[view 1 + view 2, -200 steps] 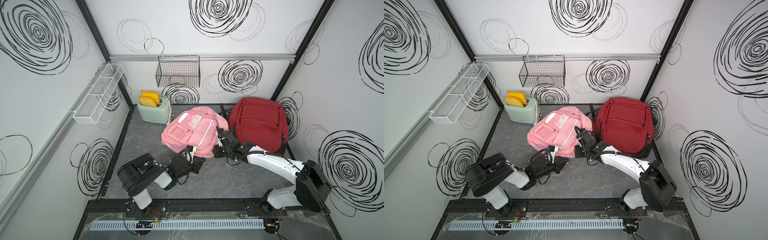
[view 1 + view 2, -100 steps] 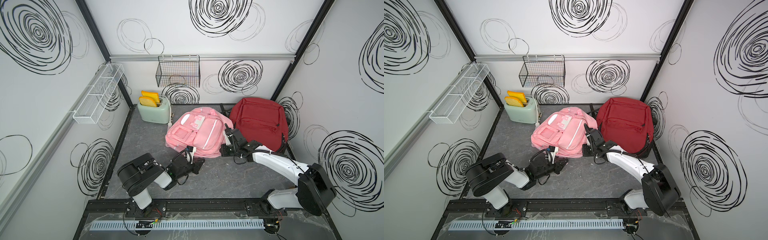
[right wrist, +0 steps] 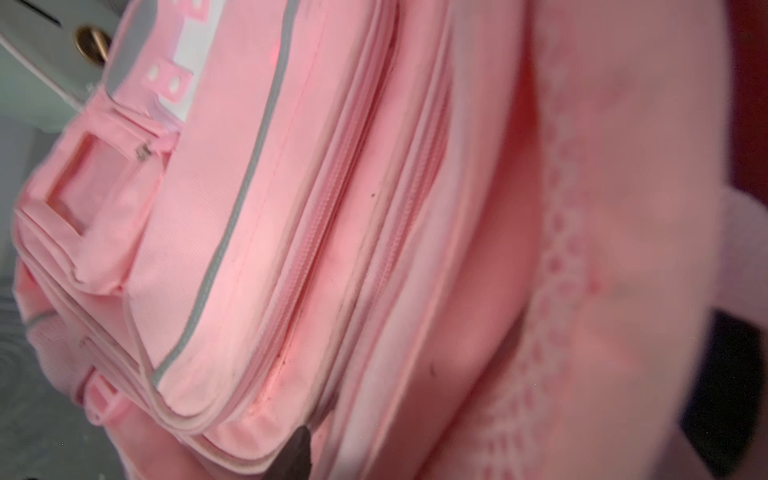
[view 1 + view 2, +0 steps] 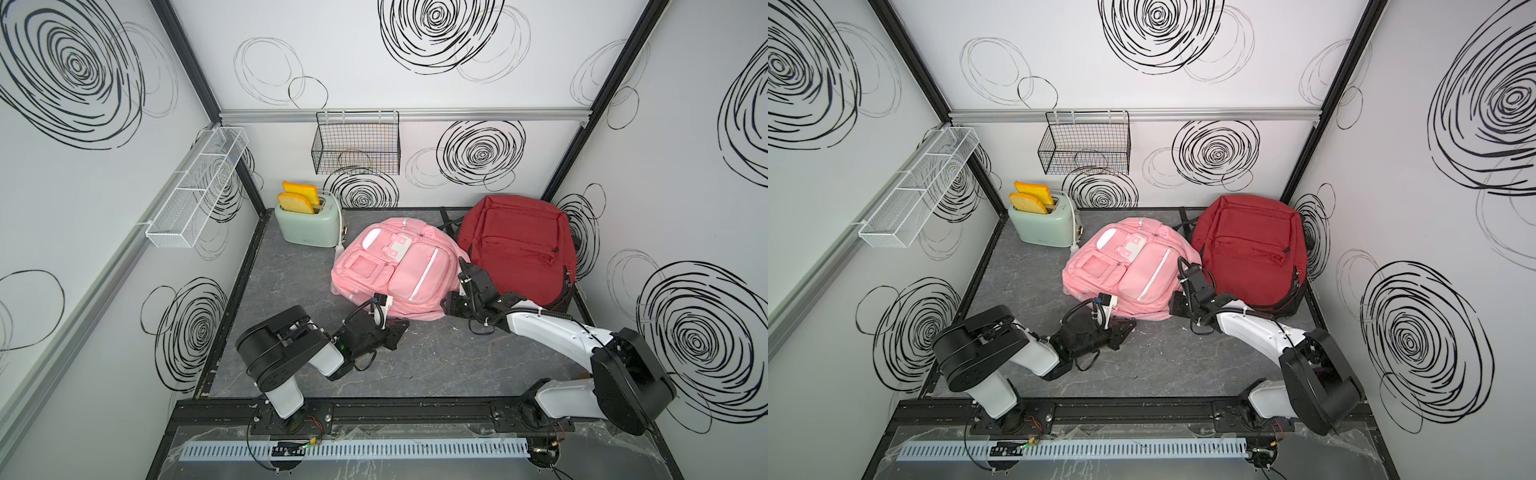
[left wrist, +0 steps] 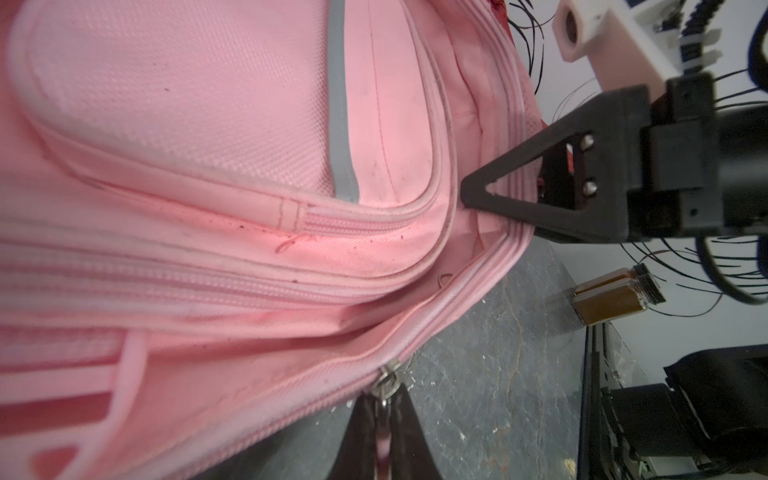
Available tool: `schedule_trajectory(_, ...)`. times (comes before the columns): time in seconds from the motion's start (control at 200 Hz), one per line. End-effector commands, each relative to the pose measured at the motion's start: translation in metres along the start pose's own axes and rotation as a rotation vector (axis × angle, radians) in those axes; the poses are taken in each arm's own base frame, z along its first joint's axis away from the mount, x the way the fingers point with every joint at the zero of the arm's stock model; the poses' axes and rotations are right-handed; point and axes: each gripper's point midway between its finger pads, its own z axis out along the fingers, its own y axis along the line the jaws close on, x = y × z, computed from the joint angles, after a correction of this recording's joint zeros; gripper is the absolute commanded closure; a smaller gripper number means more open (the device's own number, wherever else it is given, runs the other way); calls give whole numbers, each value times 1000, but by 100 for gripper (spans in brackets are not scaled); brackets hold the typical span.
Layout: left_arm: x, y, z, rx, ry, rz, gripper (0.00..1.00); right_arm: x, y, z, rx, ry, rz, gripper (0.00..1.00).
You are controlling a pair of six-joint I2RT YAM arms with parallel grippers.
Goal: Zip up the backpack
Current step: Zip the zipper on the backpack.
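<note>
Clenching the zipper pull (image 5: pixel 386 376) of the pink backpack (image 4: pixel 399 270) at the middle of the worktop (image 4: pixel 457 365), your left gripper (image 5: pixel 383 405) can drag it shut while your right gripper (image 4: pixel 452 305), grip unclear, seemingly steadies its side.

Pink backpack (image 4: pixel 399 270) lies on its back mid-scene, front pockets up, top end toward the right, skewed a bit. White stripe (image 4: pixel 424 274) runs down the big front pocket, small window pocket (image 4: pixel 361 269) beside it. Metal zip pull (image 5: pixel 384 380) sits at the near edge.
</note>
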Motion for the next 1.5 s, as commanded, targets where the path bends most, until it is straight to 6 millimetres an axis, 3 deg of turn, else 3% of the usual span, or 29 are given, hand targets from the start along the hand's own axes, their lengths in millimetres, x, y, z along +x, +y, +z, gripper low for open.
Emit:
schedule_trajectory(0.0, -4, -12, 2, 46, -13, 15, 100, -11, 27, -6, -177, -57, 154, 38)
schedule_trajectory(0.06, -5, -14, 3, 51, -15, 19, 100, -4, 35, -7, -241, -33, 209, 35)
schedule_trajectory(0.115, -5, -15, 4, 53, -11, 23, 100, 3, 40, -7, -276, -10, 251, 24)
schedule_trajectory(0.235, -4, -16, 4, 54, -8, 26, 100, 20, 44, -7, -317, 32, 319, 18)
schedule_trajectory(0.525, -3, -15, 4, 46, -7, 29, 100, 58, 43, 8, -332, 128, 418, 18)
schedule_trajectory(0.941, -3, -15, 3, 48, -11, 30, 100, 60, 65, 25, -385, 139, 415, 21)
schedule_trajectory(0.986, -3, -15, 3, 47, -10, 30, 100, 58, 68, 25, -393, 137, 409, 26)
schedule_trajectory(1.106, -3, -15, 3, 45, -11, 30, 100, 54, 69, 23, -390, 115, 386, 62)
schedule_trajectory(1.336, -3, -14, 3, 43, -11, 29, 100, 45, 74, 13, -403, 67, 325, 100)
schedule_trajectory(1.496, -3, -13, 3, 38, -14, 28, 100, 38, 85, 6, -397, 33, 228, 100)
